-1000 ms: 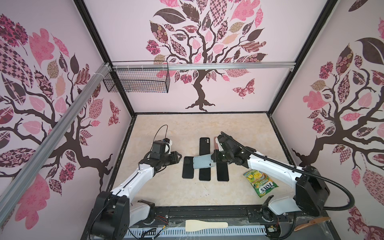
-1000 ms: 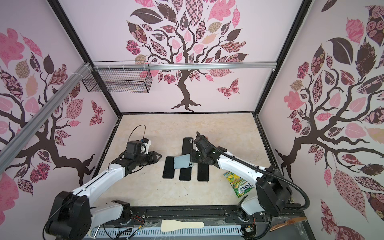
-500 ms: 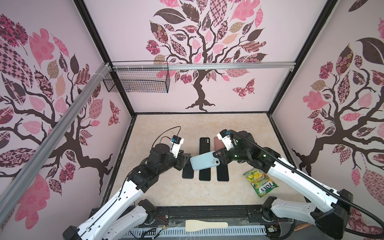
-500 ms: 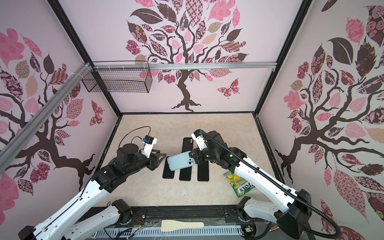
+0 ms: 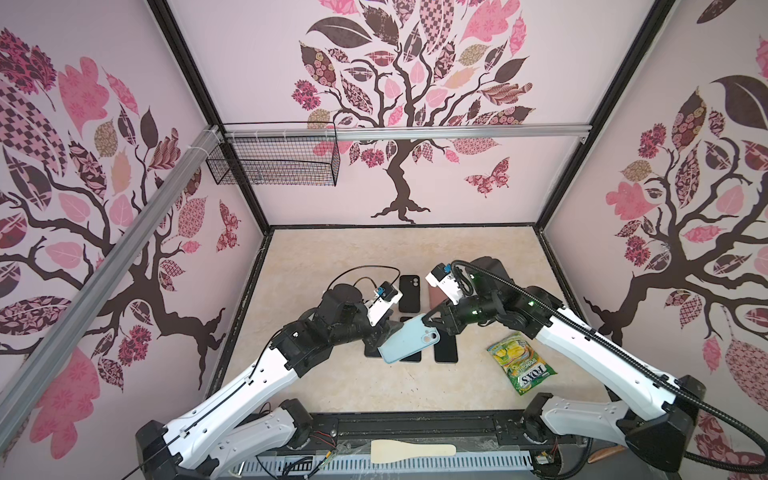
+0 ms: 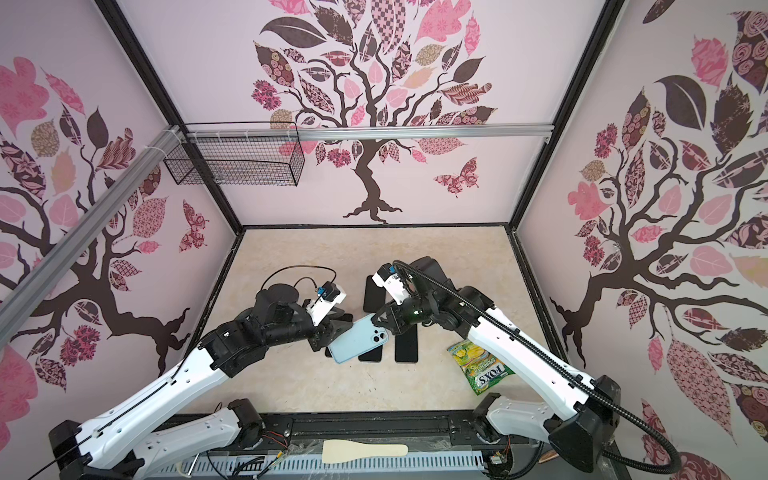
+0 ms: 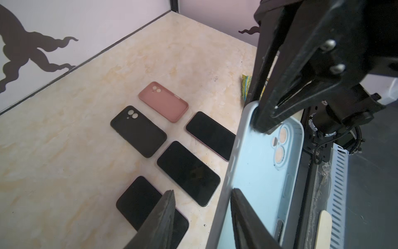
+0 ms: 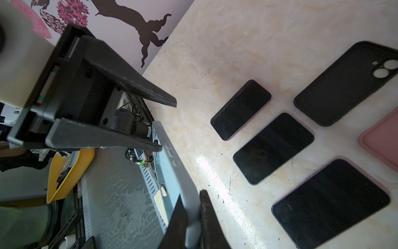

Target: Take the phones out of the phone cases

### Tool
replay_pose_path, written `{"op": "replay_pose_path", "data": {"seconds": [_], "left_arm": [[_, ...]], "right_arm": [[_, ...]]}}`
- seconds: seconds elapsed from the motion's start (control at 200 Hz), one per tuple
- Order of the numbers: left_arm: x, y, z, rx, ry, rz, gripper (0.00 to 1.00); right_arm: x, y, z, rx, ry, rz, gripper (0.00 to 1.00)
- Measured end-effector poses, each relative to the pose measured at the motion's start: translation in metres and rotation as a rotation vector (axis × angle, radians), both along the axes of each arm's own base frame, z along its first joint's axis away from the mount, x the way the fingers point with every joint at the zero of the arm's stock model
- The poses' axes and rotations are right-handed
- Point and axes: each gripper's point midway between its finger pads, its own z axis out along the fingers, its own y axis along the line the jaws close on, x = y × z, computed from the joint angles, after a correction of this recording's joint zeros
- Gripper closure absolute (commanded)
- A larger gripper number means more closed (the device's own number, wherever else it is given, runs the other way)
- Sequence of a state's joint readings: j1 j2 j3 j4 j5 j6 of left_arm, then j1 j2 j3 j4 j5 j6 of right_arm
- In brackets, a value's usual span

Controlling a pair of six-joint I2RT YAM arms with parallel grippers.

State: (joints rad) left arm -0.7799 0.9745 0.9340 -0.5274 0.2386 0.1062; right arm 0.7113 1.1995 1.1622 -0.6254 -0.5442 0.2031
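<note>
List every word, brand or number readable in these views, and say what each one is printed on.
"FOX'S": on the green and yellow candy bag, readable in both top views.
Smaller line of print just above it on the same bag: too small to read.
Nothing else in any view carries readable text.

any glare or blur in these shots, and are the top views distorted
Right wrist view: bright glare streak on the table, and the left arm's white housing near the lens is blurred. Left wrist view: evenly lit, phones sharp. In both top views the wide lens splays the corner posts outward.
</note>
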Motion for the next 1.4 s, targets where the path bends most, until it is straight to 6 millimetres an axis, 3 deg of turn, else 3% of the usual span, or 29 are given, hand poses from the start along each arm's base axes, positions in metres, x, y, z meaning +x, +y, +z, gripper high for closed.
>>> {"op": "replay_pose_path", "data": {"seconds": [0.42,0.71,0.87,0.935,1.04,1.085,1.21,1.4], "left_arm": [[-0.011,-0.011,-0.014,0.036,0.05,-0.106,0.72],[-0.012,-0.011,-0.012,0.041,0.043,-0.121,1.0],[-0.01,-0.011,-0.012,0.047,0.034,-0.112,1.0],[-0.008,-0.011,-0.011,0.043,0.036,-0.099,1.0],[-0.001,-0.008,-0.011,0.041,0.04,-0.042,1.0],[0.005,-0.006,-0.011,0.039,0.037,-0.001,1.0],[0.026,0.004,-0.005,0.013,0.032,0.122,1.0],[0.073,0.032,-0.013,-0.041,0.107,0.348,1.0]], "right_arm": [[-0.005,0.003,-0.001,0.011,0.027,0.03,1.0],[-0.003,0.002,-0.003,0.002,0.022,0.018,1.0],[0.0,0.0,-0.004,-0.011,0.013,0.002,1.0],[0.003,-0.001,-0.005,-0.018,0.002,-0.013,0.85],[0.014,-0.003,-0.005,-0.033,-0.039,-0.06,0.48],[0.02,-0.006,-0.005,-0.042,-0.056,-0.098,0.38],[0.038,-0.019,-0.005,-0.076,-0.136,-0.202,0.24],[0.06,-0.043,-0.014,-0.102,-0.246,-0.379,0.14]]}}
